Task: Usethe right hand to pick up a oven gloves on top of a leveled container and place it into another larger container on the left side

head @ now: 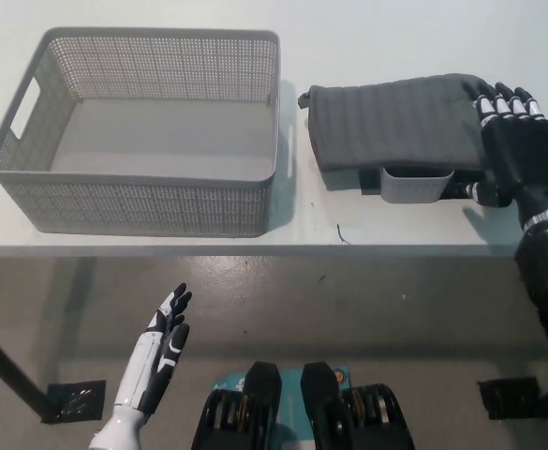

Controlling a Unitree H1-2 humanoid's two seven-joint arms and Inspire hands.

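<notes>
Oven glove (pixel 395 122): grey, lying flat across the small container (pixel 417 183) (beside the basket).
Right hand (pixel 514 141): fingers spread over the glove's right end, grasping nothing.
Left hand (pixel 161 352): low, fingers released.
Basket (pixel 142 211): left on the table (pixel 367 230).

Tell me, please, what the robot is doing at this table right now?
The black right hand is over the right end of the grey oven glove, fingers spread on top of it; it has not lifted it. The glove lies across a small grey container on the white table. The large mesh basket to the left, where the glove should go, holds nothing. The white left hand hangs open below the table edge, idle.
</notes>
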